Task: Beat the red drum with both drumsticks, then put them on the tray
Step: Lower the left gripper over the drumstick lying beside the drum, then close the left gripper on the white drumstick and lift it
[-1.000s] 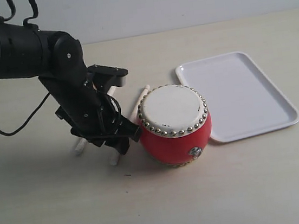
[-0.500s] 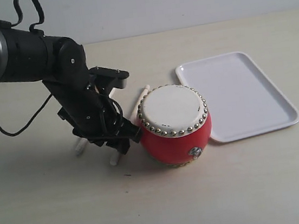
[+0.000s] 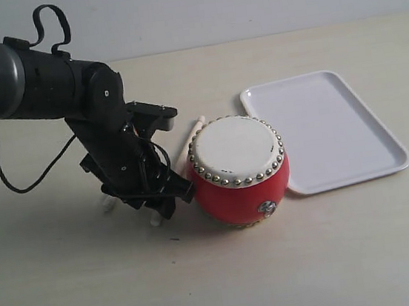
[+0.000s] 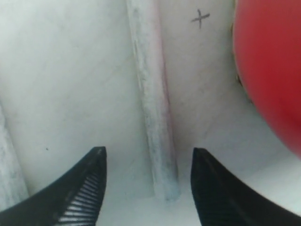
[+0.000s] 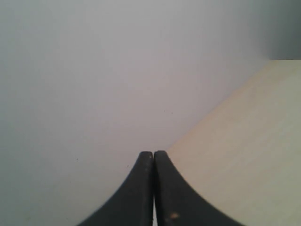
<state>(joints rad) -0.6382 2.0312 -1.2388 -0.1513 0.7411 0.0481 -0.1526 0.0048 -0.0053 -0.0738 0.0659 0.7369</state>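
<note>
Drumstick (image 4: 153, 117), thin, pale and wooden, lies flat on the cream table (image 3: 72, 289) just beside the shiny red barrel drum (image 3: 242, 182). The left gripper (image 4: 148, 153) has its jaws apart, one each side: drop straight, squeeze gently. The right gripper (image 5: 154, 153) is pinched together, empty.

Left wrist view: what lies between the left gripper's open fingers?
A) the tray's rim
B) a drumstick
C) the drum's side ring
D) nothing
B: a pale drumstick runs between the open jaws of the left gripper, with the red drum beside it.
</note>
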